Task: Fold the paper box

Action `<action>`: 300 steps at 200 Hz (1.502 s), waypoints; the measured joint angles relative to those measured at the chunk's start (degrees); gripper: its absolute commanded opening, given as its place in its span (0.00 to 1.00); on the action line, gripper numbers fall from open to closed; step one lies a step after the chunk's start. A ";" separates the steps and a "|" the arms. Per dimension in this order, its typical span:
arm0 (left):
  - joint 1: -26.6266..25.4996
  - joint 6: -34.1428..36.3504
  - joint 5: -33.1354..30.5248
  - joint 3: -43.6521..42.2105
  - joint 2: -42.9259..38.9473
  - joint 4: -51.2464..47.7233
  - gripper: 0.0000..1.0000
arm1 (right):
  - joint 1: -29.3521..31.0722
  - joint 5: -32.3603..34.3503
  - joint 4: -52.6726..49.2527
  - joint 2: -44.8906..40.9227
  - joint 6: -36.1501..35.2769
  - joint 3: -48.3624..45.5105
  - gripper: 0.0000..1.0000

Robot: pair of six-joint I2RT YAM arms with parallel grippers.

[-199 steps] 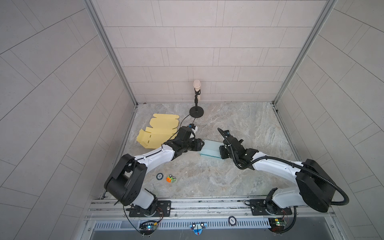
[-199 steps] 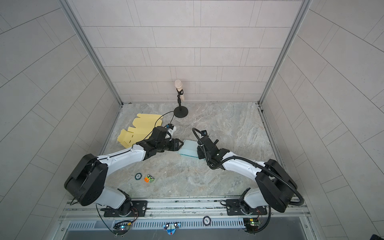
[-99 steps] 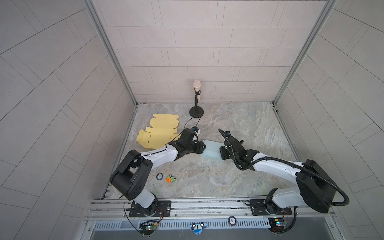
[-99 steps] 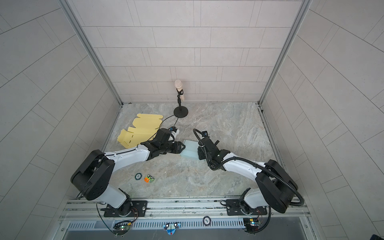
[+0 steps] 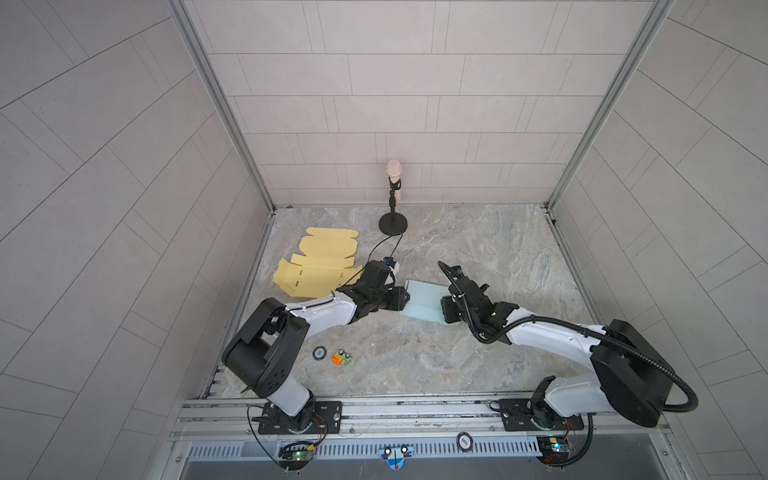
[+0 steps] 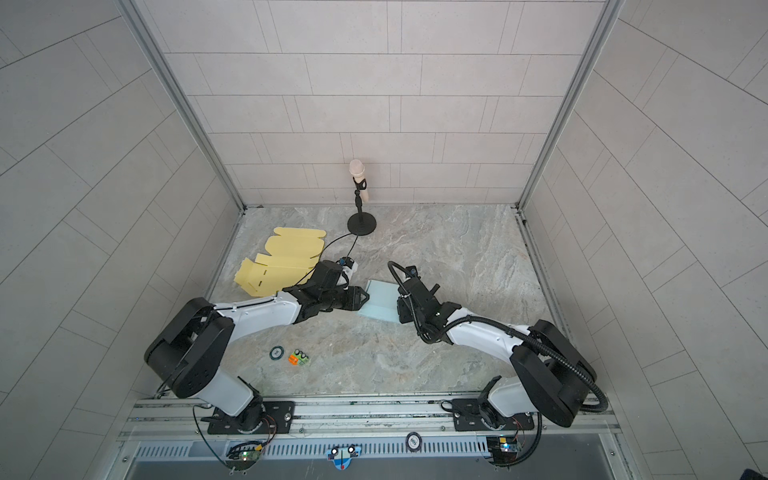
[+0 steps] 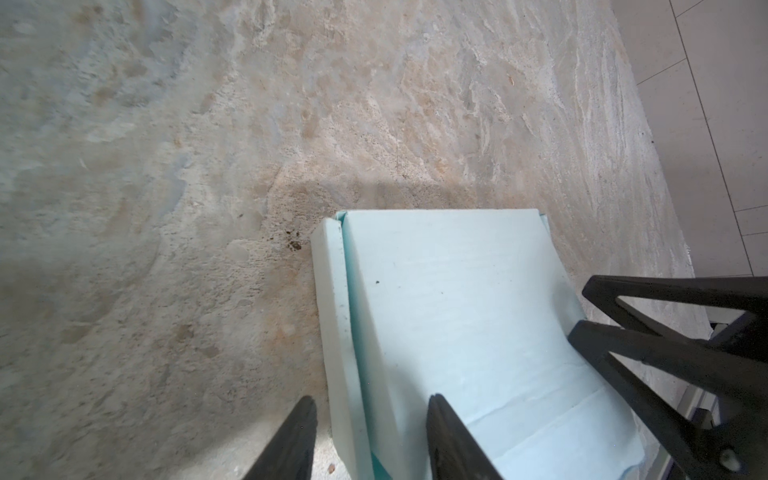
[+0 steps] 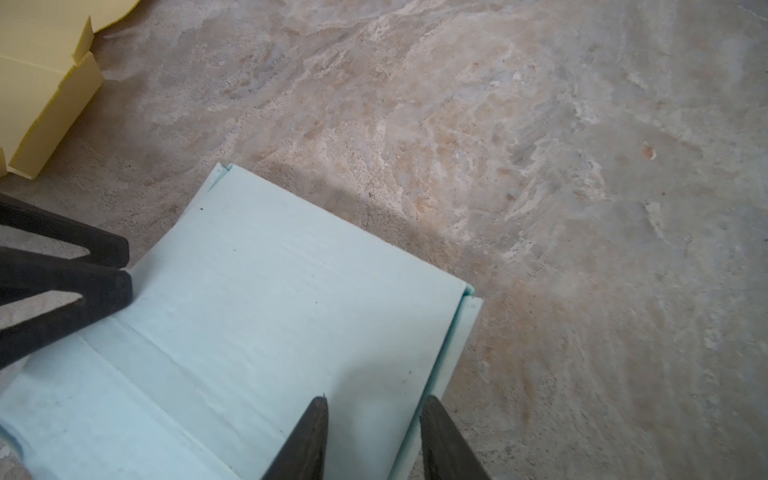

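Two grippers met at one pale blue paper box (image 5: pixel 424 301) in the middle of the bench. Its lid was folded down between narrow side walls, with a crease crossing it. The left gripper (image 7: pixel 370 401) and right gripper (image 8: pixel 374 401) each stood with jaws parted astride a side wall, clamping nothing. Yellow flat blanks (image 5: pixel 320 270) lay toward the left edge and a microphone stand (image 5: pixel 392 224) at the back edge. Since a second earlier the box had stayed put, while the left gripper had edged frontward.

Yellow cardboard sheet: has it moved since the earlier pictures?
No. The yellow cardboard sheet keeps its place left of the microphone stand base.
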 measured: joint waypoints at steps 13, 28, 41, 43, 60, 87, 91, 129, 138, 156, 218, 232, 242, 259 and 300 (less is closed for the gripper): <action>0.00 0.00 -0.09 -0.04 0.22 0.20 0.46 | 0.00 -0.02 0.04 0.00 0.11 -0.28 0.40; 0.00 0.00 -0.13 -0.07 0.46 0.22 0.46 | 0.00 -0.04 0.17 0.00 0.15 -0.48 0.40; 0.00 0.00 -0.17 -0.09 0.72 0.37 0.46 | 0.00 -0.11 0.24 0.00 0.17 -0.55 0.40; 0.00 0.00 -0.17 -0.09 0.72 0.39 0.46 | 0.00 -0.11 0.24 0.00 0.15 -0.57 0.40; 0.00 0.00 -0.26 -0.09 1.05 0.90 0.46 | 0.00 -0.15 0.28 0.00 0.17 -0.61 0.40; 0.00 0.00 -0.35 -0.39 1.16 1.33 0.45 | 0.00 -0.15 0.28 0.00 0.17 -0.61 0.40; 0.00 0.00 -0.37 -0.42 1.16 1.40 0.45 | 0.00 -0.15 0.28 0.00 0.20 -0.61 0.40; -0.02 0.02 -0.68 -0.52 1.25 1.68 0.45 | 0.00 -0.15 0.28 0.04 0.20 -0.61 0.40; -0.02 0.02 -0.72 -0.52 1.29 1.75 0.45 | 0.00 -0.15 0.28 0.07 0.17 -0.61 0.40; -0.02 0.02 -0.90 -0.55 1.51 1.88 0.45 | 0.00 -0.15 0.26 0.09 0.17 -0.63 0.40; -0.02 0.13 -1.22 -0.59 2.47 2.19 0.43 | 0.00 -0.11 -0.50 0.26 0.15 -0.63 0.40; -0.02 0.13 -1.27 -0.61 2.71 2.27 0.43 | 0.00 -0.11 -0.59 0.39 0.15 -0.63 0.40; -0.02 0.15 -1.31 -0.63 2.82 2.27 0.43 | 0.00 -0.11 -0.63 0.39 0.15 -0.63 0.39; -0.02 0.15 -1.33 -0.63 2.84 2.29 0.43 | 0.00 -0.13 -0.66 0.39 0.15 -0.63 0.40; -0.02 0.17 -1.36 -0.63 3.06 2.36 0.41 | 0.00 -0.15 -2.16 -1.18 0.22 -0.63 0.47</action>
